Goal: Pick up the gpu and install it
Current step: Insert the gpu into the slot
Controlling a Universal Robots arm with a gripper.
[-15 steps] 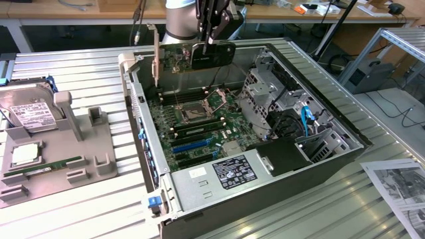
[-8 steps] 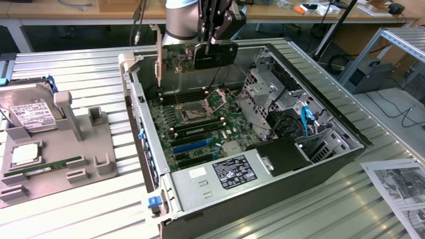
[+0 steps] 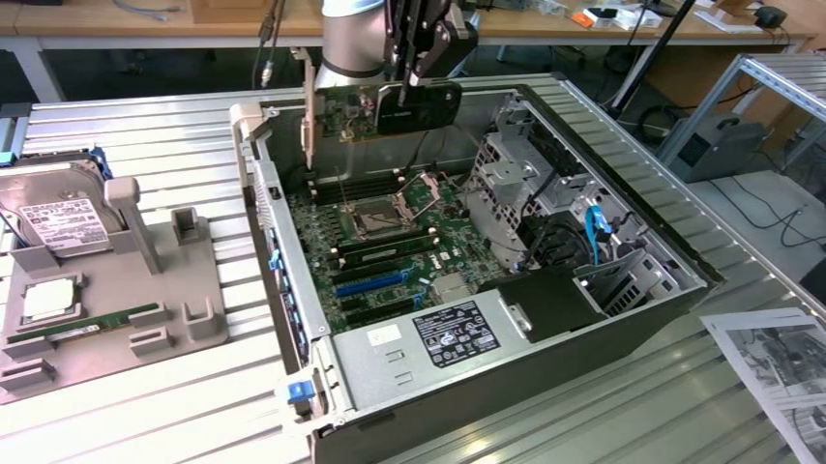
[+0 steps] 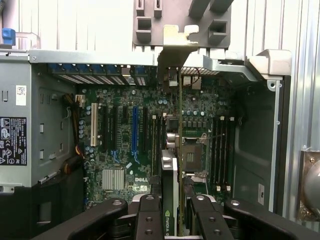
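Starting at the exterior view's left, I saw the silver bracket (image 3: 309,126) hanging at the gpu's (image 3: 374,108) left end. The card stood on edge, its long axis running across toward the exterior view's right. The gripper (image 3: 413,89) was clamped on its upper edge, holding it in the air over the open case (image 3: 265,213). In the wrist view, the blue slot (image 4: 134,129) ran parallel to the card but off to one side, not beneath it.
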